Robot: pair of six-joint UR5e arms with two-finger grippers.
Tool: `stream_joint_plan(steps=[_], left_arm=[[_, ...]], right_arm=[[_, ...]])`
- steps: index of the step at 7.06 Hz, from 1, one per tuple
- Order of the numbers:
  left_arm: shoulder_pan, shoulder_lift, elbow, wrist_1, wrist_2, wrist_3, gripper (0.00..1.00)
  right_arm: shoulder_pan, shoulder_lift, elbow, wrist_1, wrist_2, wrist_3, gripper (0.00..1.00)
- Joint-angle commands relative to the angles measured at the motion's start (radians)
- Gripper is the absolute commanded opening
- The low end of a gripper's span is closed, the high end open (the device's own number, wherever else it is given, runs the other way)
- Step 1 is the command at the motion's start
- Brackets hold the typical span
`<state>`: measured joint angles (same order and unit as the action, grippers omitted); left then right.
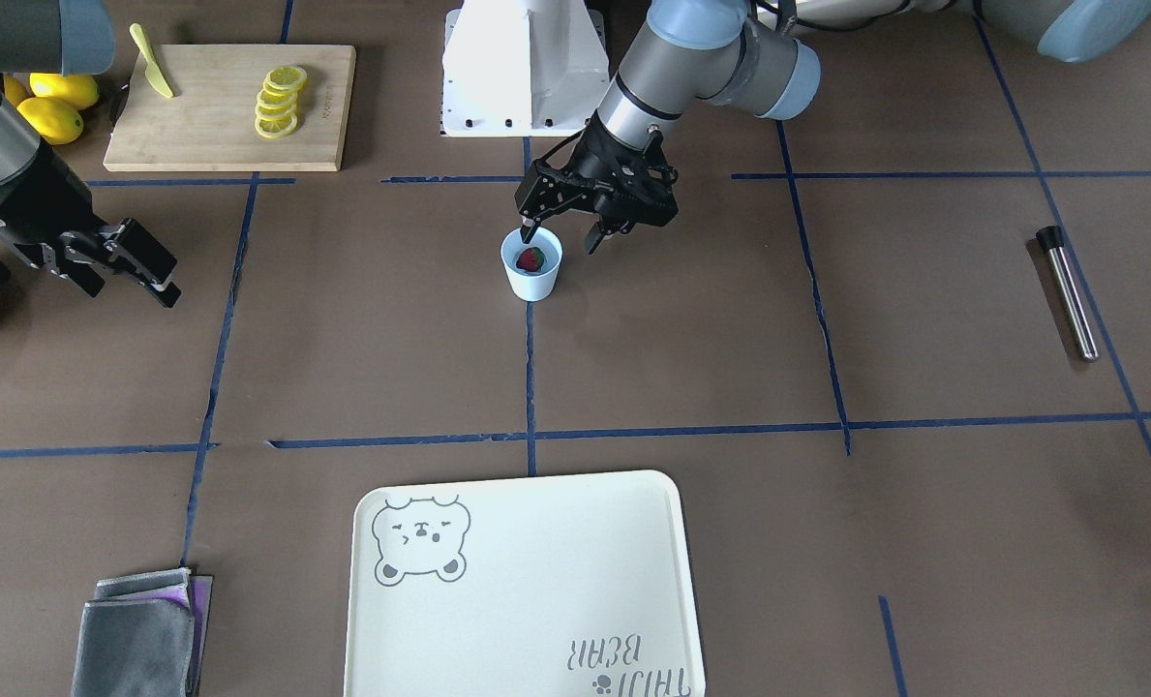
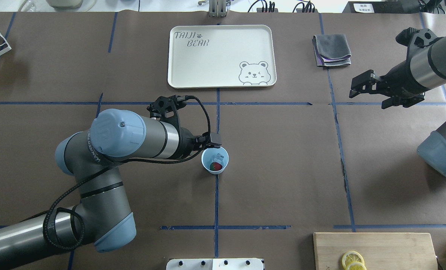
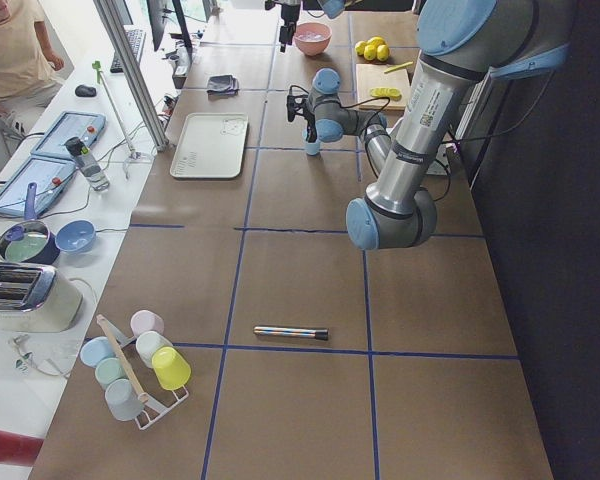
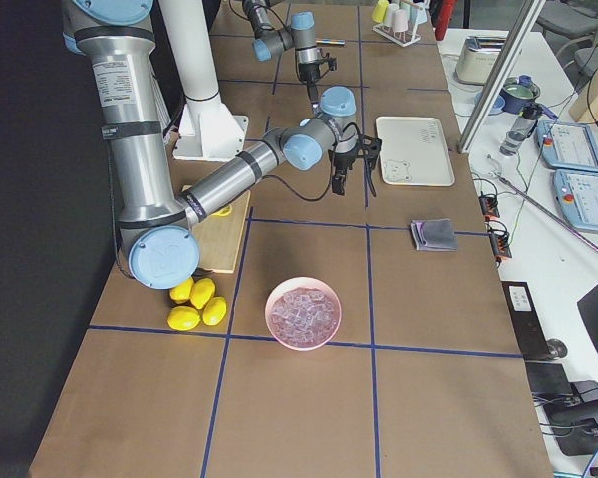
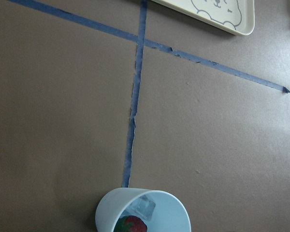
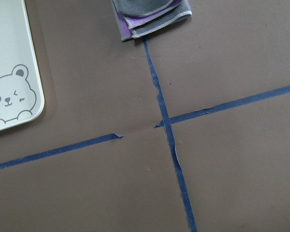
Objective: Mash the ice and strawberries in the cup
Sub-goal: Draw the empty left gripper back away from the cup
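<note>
The pale-blue cup (image 1: pixel 532 276) stands upright at the table's middle on a blue tape line. It also shows in the overhead view (image 2: pixel 209 164) and in the left wrist view (image 5: pixel 164 216). A red strawberry (image 1: pixel 531 258) with a green patch lies inside it, beside a clear ice cube (image 5: pixel 145 207). My left gripper (image 1: pixel 560 237) is open and empty, just above the cup. One fingertip sits over the rim and the other is off to the side. My right gripper (image 1: pixel 135 288) is open and empty, far off at the table's right side.
A metal muddler stick (image 1: pixel 1067 290) lies on my left side. A white bear tray (image 1: pixel 527 590) and a folded grey cloth (image 1: pixel 139 634) lie across the table. A cutting board (image 1: pixel 231 105) has lemon slices and a knife on it. There are whole lemons (image 1: pixel 52 106) and a pink bowl of ice (image 4: pixel 303 312).
</note>
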<state>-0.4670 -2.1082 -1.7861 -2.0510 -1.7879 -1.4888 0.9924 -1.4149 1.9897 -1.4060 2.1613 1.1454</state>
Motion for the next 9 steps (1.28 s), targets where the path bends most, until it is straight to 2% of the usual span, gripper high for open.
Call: stream_joint_plan(steps=[1,3,6,7,8,9], left_arm=[[-0.044,0.124,-0.067,0.005,-0.043,0.129,0.89],[-0.178,0.291,-0.067,0.003,-0.166,0.32,0.89],[-0.443,0.613,-0.104,-0.001,-0.339,0.785,0.89],[-0.569,0.676,-0.073,0.008,-0.41,0.964,0.89],[-0.676,0.698,0.018,0.008,-0.454,1.058,0.89],[-0.705,0.7,0.112,-0.007,-0.452,1.074,0.9]], right_arm=[[0.063,-0.022,-0.017,-0.001,0.07,-0.082,0.99],[0.124,-0.068,-0.019,-0.005,0.091,-0.195,0.99],[0.225,-0.098,-0.081,-0.014,0.1,-0.401,0.99],[0.251,-0.098,-0.092,-0.016,0.109,-0.427,0.99],[0.256,-0.098,-0.097,-0.016,0.11,-0.443,0.99],[0.256,-0.098,-0.097,-0.016,0.11,-0.444,0.99]])
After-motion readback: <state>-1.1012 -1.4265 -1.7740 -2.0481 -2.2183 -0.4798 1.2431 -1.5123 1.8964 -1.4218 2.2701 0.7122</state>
